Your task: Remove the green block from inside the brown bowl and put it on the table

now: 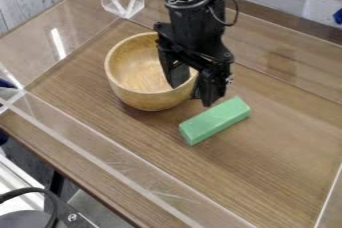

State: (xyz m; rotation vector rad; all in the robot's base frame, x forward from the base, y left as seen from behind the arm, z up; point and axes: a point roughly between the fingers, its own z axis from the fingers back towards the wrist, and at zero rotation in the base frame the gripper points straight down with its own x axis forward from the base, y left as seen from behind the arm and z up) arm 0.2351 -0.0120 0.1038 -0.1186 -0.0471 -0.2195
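Green block [215, 121] lying on table [107, 132] beside brown bowl [146, 70], hand [191, 80] spread wide, empty

No readable text, labels, brands or numbers anywhere.

soft even daylight, perhaps slightly blurry overall

Green blocks: I'm seeing one green block [215, 121].
Bowls: I'm counting one brown bowl [139, 78].
Grippers: I'm running one gripper [191, 79].
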